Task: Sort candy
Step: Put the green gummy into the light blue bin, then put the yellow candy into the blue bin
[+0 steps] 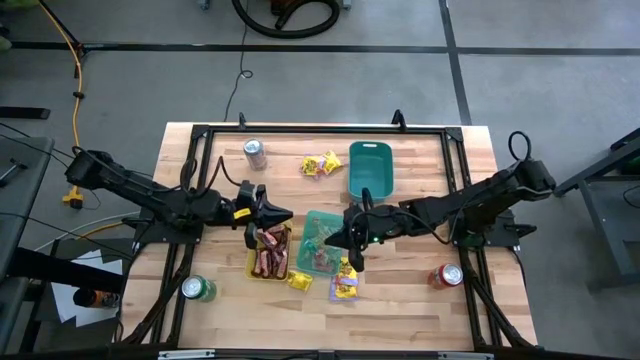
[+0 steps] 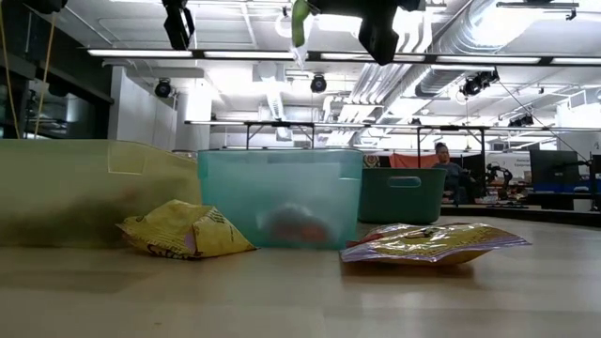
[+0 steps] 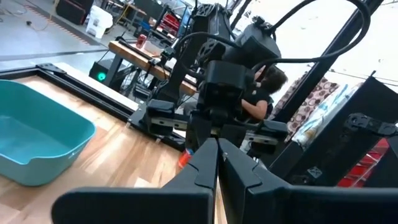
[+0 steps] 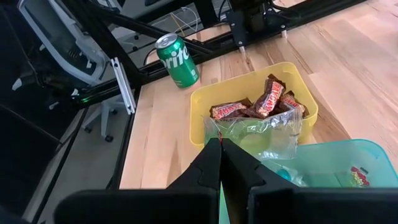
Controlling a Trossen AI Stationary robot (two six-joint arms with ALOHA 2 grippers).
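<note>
My right gripper (image 4: 219, 144) is shut on a clear, greenish crinkled packet (image 4: 261, 134), which shows in the low view as a green scrap (image 2: 299, 21). It hangs over the light teal tray (image 1: 312, 222), next to the yellow tray (image 4: 205, 99). The yellow tray holds red-brown candy bars (image 4: 267, 99). My left gripper (image 1: 280, 213) is shut and holds nothing, up over the yellow tray's far end (image 1: 268, 232). Yellow candy packets lie at the far middle (image 1: 320, 164) and near the trays (image 1: 346, 284). My right gripper pinches the clear packet by its near edge (image 4: 231, 138) between its two fingertips. The fingers come from the table's right, slanting a little downward. The packet sticks out beyond the fingertips, lifted clear above the trays.
A dark teal tray (image 1: 370, 165) stands at the far middle. A silver can (image 1: 255, 152) stands far left, a green can (image 1: 197, 289) near left and a red can (image 1: 447, 276) near right. A black frame (image 1: 320, 128) runs round the tabletop. A person (image 2: 443, 161) sits in the room beyond.
</note>
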